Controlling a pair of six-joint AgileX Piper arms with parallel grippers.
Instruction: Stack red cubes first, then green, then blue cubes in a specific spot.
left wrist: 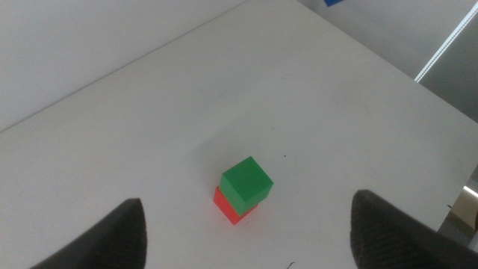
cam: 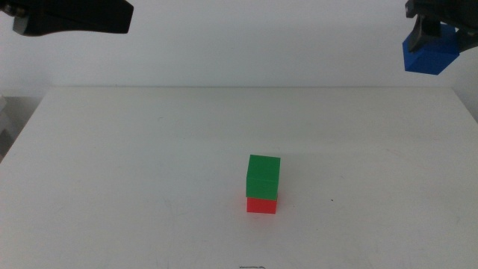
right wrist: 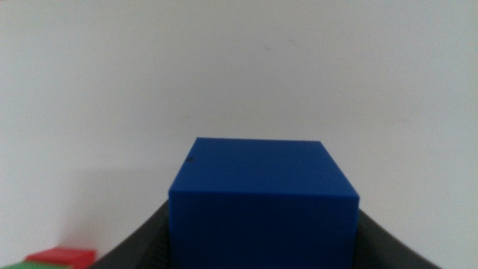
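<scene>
The green cube point(cam: 264, 175) sits on the red cube point(cam: 261, 205) near the table's middle front; the stack also shows in the left wrist view, green point(left wrist: 246, 181) over red point(left wrist: 228, 208). My right gripper point(cam: 432, 37) is shut on the blue cube point(cam: 429, 52) and holds it high at the upper right, far from the stack. In the right wrist view the blue cube point(right wrist: 261, 202) fills the space between the jaws. My left gripper point(left wrist: 246, 232) is open and empty, high at the upper left point(cam: 71, 16).
The white table point(cam: 134, 164) ends at a far edge against a white wall. Its right edge and a gap beyond show in the left wrist view point(left wrist: 448, 127).
</scene>
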